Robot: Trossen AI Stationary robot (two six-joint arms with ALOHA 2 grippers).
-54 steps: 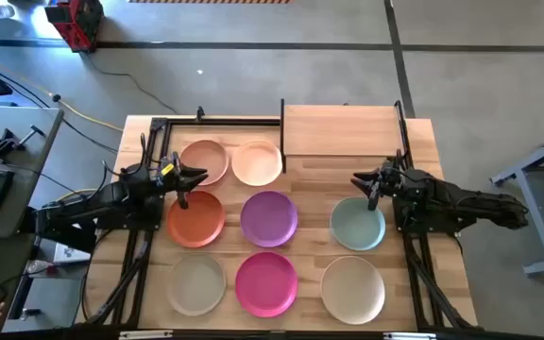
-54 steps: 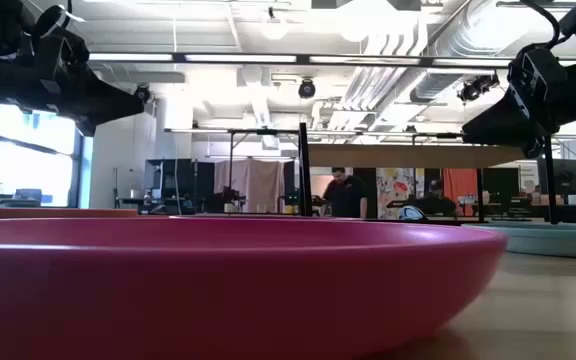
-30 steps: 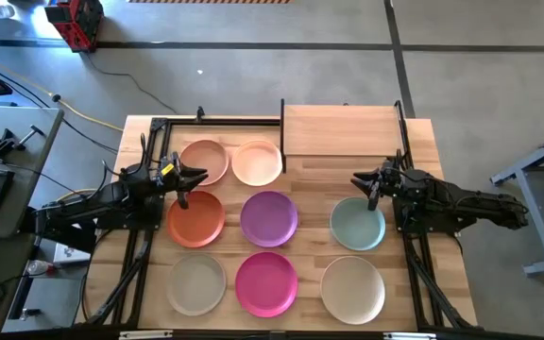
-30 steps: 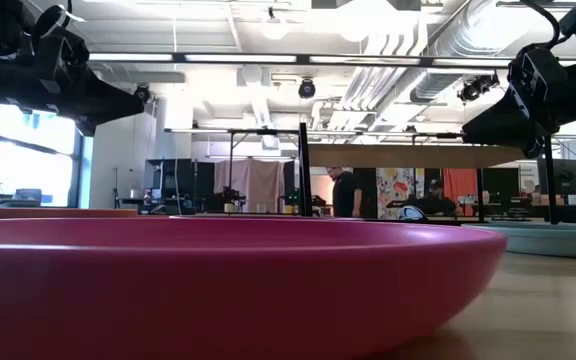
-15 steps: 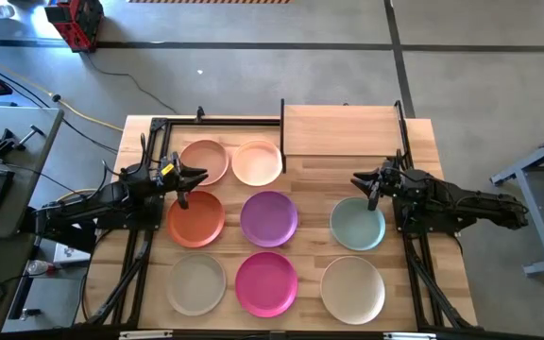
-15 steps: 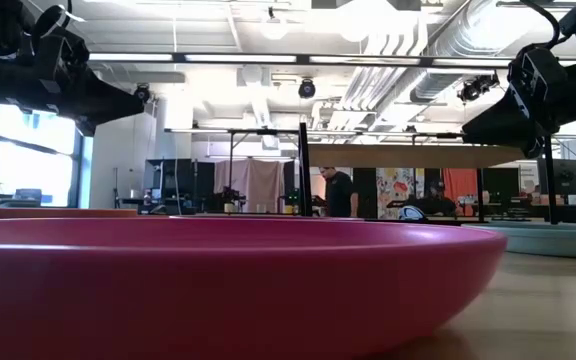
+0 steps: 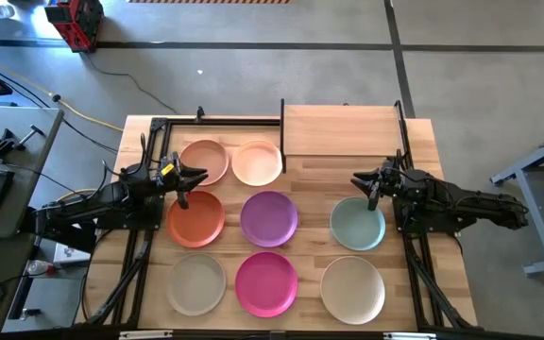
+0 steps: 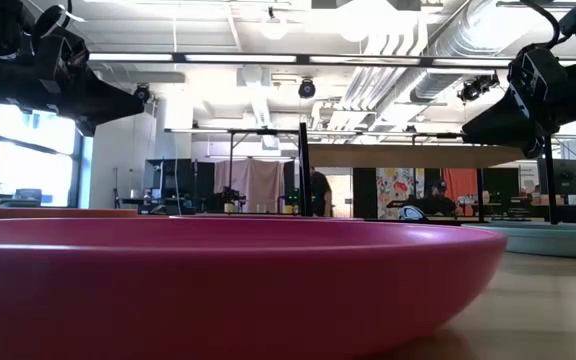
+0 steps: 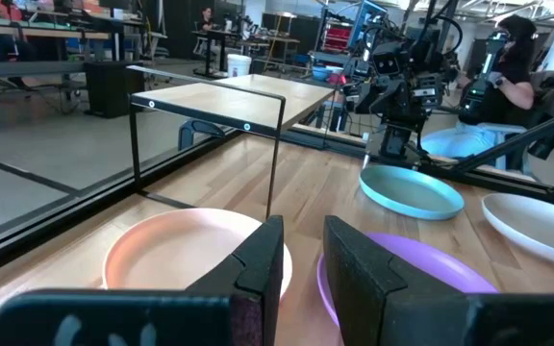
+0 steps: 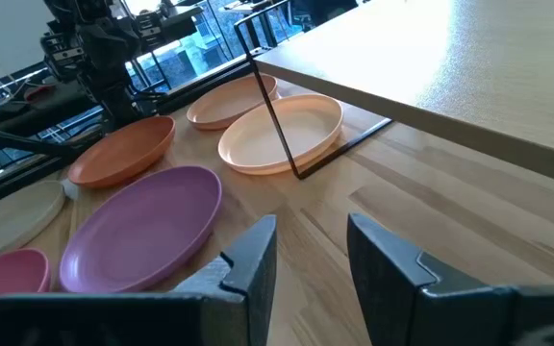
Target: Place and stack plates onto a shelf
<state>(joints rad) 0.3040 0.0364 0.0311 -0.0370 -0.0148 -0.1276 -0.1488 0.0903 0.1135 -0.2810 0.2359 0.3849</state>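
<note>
Eight plates lie flat on the plank tabletop in the high view: peach-pink (image 7: 203, 161), cream (image 7: 256, 162), orange (image 7: 196, 218), purple (image 7: 269, 216), pale teal (image 7: 357, 225), beige (image 7: 196, 283), magenta (image 7: 265, 282) and off-white (image 7: 352, 288). The shelf (image 7: 341, 130) stands bare at the far edge on thin black posts. My left gripper (image 7: 196, 178) hovers open between the peach-pink and orange plates, pointing right. My right gripper (image 7: 359, 181) hovers open over the teal plate's far rim, pointing left. Both wrist views show a gap between the fingers, left (image 9: 303, 255) and right (image 10: 314, 255).
Black frame rails run along the table's left and right sides (image 7: 149, 151). The shelf's post (image 10: 275, 120) stands right beside the cream plate (image 10: 282, 130). Bare wood lies under and before the shelf (image 7: 333, 179). The magenta plate (image 8: 218, 280) fills the low view. People are in the room behind.
</note>
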